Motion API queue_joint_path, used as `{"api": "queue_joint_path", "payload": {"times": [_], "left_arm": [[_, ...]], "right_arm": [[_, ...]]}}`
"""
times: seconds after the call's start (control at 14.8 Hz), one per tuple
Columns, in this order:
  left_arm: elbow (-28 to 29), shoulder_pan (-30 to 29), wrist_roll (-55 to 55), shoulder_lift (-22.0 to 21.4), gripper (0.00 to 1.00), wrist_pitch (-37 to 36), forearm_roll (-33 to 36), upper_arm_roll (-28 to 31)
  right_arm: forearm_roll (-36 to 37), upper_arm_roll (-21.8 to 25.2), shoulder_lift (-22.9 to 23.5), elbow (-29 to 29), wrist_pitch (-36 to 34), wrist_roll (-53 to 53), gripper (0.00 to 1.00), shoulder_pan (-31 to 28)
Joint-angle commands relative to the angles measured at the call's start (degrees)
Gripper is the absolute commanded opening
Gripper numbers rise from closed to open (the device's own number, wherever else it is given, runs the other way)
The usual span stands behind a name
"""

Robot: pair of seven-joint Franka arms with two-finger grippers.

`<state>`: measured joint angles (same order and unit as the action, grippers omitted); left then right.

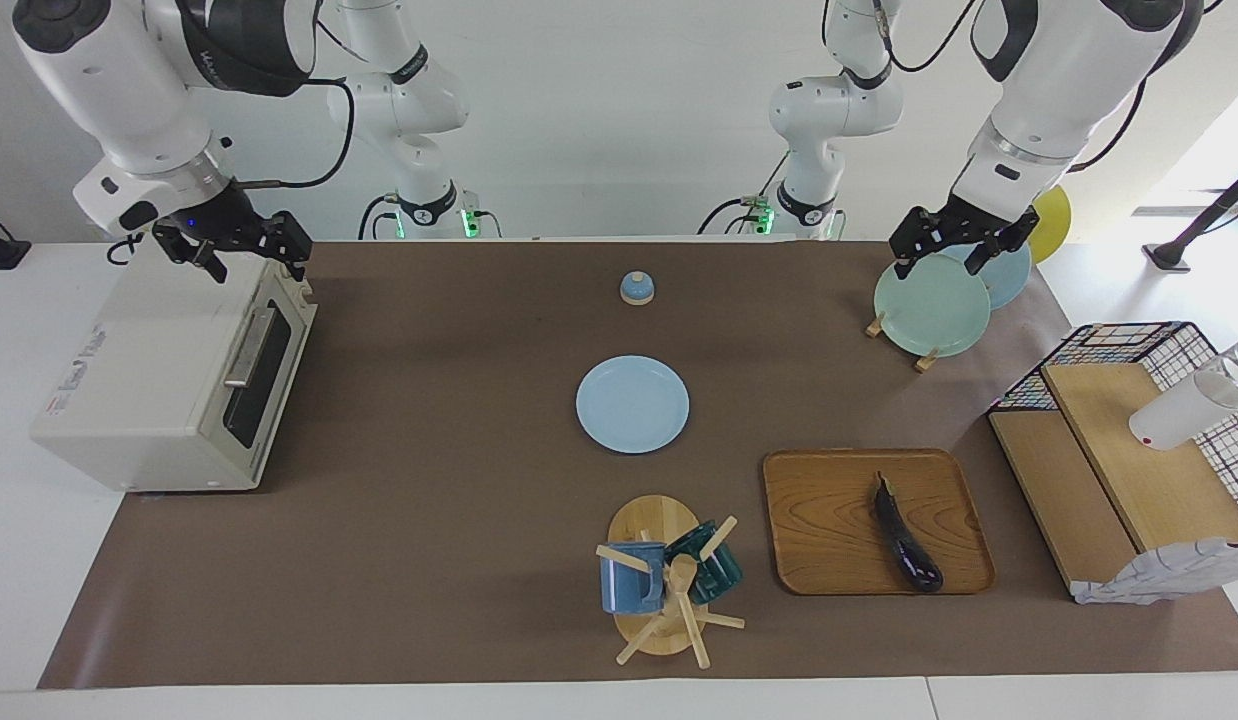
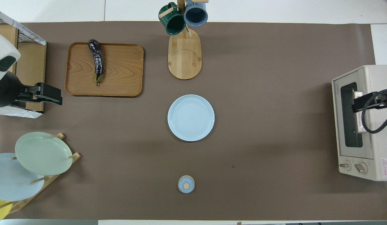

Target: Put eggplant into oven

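Left end effector (image 1: 954, 250): up in the air near the plate rack (image 1: 899, 340), fingers spread, nothing in them.
Right end effector (image 1: 241, 248): over the top front edge of the oven (image 1: 149, 390), fingers spread, nothing in them.
Eggplant (image 1: 906, 537): lying flat on the wooden tray (image 1: 829, 520), stem end pointing toward the robots, fat end near the tray edge farthest from the robots.
Tray: on the tabletop (image 1: 429, 500) toward the left arm's end, holds only the eggplant.
Oven: at the right arm's end of the tabletop, glass door shut, handle toward the table middle.
Plate rack: green plate (image 1: 931, 305) and a pale blue plate (image 1: 1009, 275) standing in it, near the left arm's base.
Blue plate (image 1: 632, 404): flat at mid-table, bare.
Mug tree (image 1: 669, 590): blue mug (image 1: 631, 578) and dark green mug (image 1: 714, 565) hung on it, beside the tray.
Small blue lid (image 1: 637, 288): on the tabletop, nearer to the robots than the blue plate.
Wire basket (image 1: 1129, 420): past the tray at the left arm's end, wooden boards inside.
Arms: both bent down from their bases, wrists angled toward the tabletop.
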<state>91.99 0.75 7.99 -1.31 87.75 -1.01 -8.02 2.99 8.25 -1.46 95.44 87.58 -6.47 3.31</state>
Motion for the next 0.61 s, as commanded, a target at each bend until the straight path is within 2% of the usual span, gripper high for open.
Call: {"api": "queue_joint_path", "payload": {"times": [0.0,0.41,0.54], "left_arm": [[1.70,-0.31,-0.16,-1.51,1.00,0.49,-0.83,-0.25],[1.79,-0.57,-0.17,-1.42,1.00,1.89,-1.71,-0.07],[2.40,-0.93,0.18,-1.42,1.00,4.70,-1.80,-0.16]], "right_arm": [[-1.49,-0.08,-0.65,0.27,0.04,0.14,1.00,-0.41],[-1.49,-0.08,-0.65,0.27,-0.22,0.14,1.00,-0.41],[-1.49,-0.08,-0.65,0.27,-0.05,-0.21,1.00,-0.59]]}}
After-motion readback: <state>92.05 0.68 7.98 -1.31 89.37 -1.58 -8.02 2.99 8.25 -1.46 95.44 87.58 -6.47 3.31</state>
